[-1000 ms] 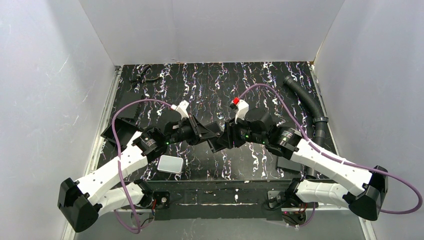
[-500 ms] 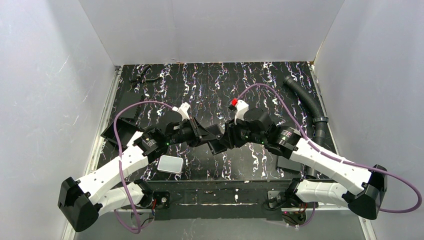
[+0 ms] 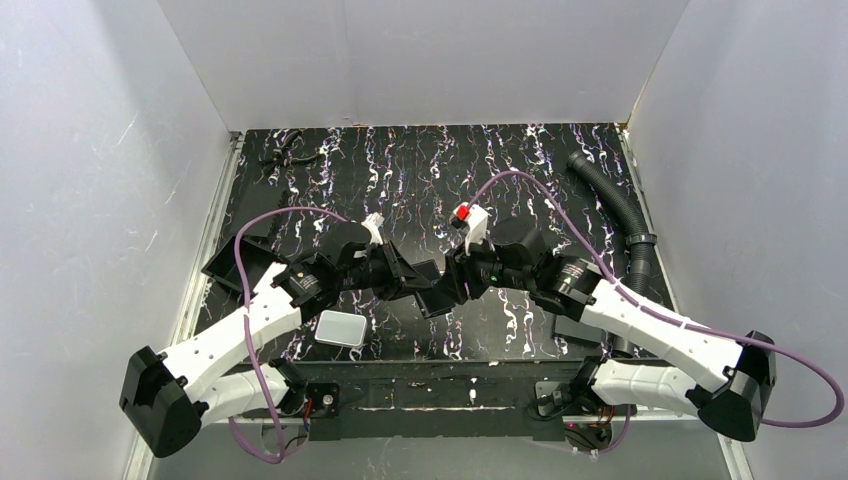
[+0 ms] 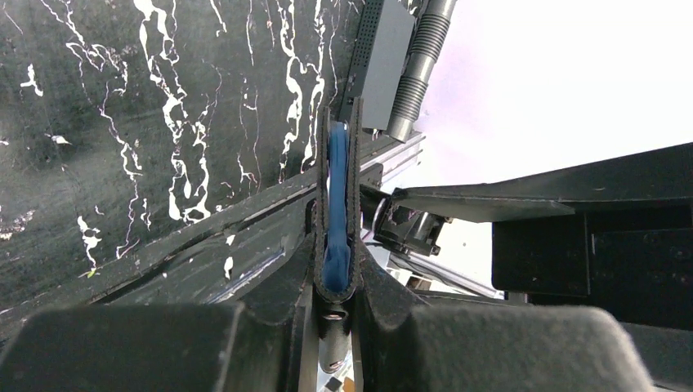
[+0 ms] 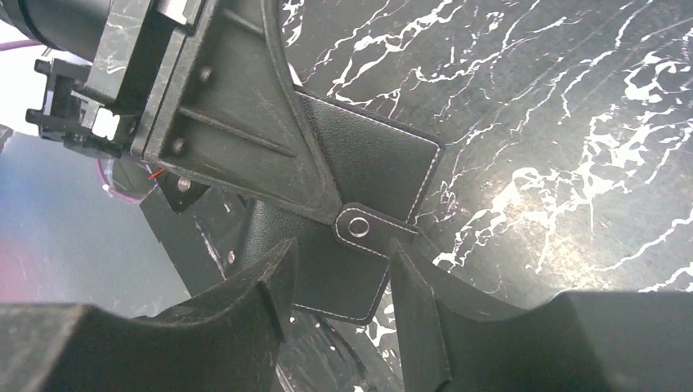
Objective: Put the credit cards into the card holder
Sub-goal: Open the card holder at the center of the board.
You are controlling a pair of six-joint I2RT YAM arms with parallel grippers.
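Card holder (image 5: 372, 163) at mid-table, clamped edge-on in the left gripper (image 4: 337, 245) at its 9 o'clock. The right gripper (image 5: 339, 269), from 3 o'clock, stands jaws apart around the snap tab (image 5: 359, 224). We judge opening is the step in hand; next, pinch that flap and peel.

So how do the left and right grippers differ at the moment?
The left gripper is shut on the card holder, pinching it edge-on with its blue pockets showing between the black covers. The right gripper is open and grips nothing. The left gripper's fingers press the covers together, while the right gripper's fingers stand apart on either side of the snap tab. Both are at the card holder, facing each other.
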